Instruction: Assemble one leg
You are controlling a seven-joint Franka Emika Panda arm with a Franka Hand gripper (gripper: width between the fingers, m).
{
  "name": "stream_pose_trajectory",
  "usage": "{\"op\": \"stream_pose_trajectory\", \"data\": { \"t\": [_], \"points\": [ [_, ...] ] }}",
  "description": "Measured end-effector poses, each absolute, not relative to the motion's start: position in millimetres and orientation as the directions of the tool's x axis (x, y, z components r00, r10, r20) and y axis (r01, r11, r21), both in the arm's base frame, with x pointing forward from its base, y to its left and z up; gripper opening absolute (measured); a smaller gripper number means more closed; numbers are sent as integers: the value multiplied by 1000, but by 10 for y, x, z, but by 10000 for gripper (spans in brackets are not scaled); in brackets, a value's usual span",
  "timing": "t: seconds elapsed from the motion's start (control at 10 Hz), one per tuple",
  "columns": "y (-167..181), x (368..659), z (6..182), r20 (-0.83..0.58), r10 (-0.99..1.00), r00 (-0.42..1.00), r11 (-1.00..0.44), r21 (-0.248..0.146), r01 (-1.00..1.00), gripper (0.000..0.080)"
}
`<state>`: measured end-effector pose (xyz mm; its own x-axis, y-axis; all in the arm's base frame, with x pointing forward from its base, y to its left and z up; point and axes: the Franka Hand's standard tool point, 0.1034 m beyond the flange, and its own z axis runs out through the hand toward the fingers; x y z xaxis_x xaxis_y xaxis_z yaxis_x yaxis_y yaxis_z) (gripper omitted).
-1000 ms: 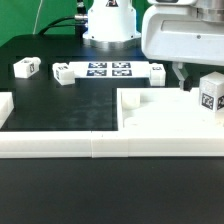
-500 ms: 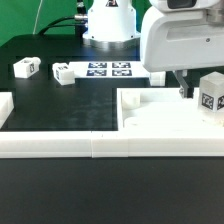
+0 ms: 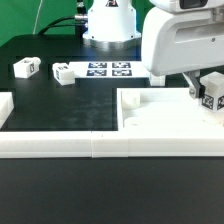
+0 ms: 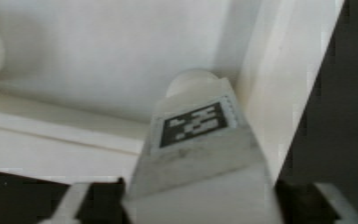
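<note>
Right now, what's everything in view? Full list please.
standing leg: one, white, tagged, upright at the square panel's near corner on the exterior view's right
loose legs: three, white, tagged, on the table, two at the exterior view's left, the second nearer the marker board, the third at the board's right end
square panel: one, white, front right
border rails: at least two, white, front and left edges
marker board: one, white, back centre
table: one, black
robot base: one, white, back centre
gripper: one, white, fingers either side of the standing leg, grip unclear
</note>
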<state>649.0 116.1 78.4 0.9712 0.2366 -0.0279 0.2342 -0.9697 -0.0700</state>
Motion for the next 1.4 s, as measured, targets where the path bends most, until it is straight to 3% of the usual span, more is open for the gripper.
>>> {"op": "stream_pose_trajectory", "data": {
  "t": [0.1,0.5,0.7,1.0,1.4],
  "points": [
    [1161,6489,783,-28,237,971,-970,-70,234,288],
    [1164,6486,778,-32,168,985,-984,-70,165,288],
    [1169,6491,769,-27,-74,997,-995,-64,-76,289],
    [1149,6479,761,-37,-421,906,-905,-50,-422,290],
    [1118,6463,749,-42,-785,618,-618,-19,-786,290]
  ]
}}
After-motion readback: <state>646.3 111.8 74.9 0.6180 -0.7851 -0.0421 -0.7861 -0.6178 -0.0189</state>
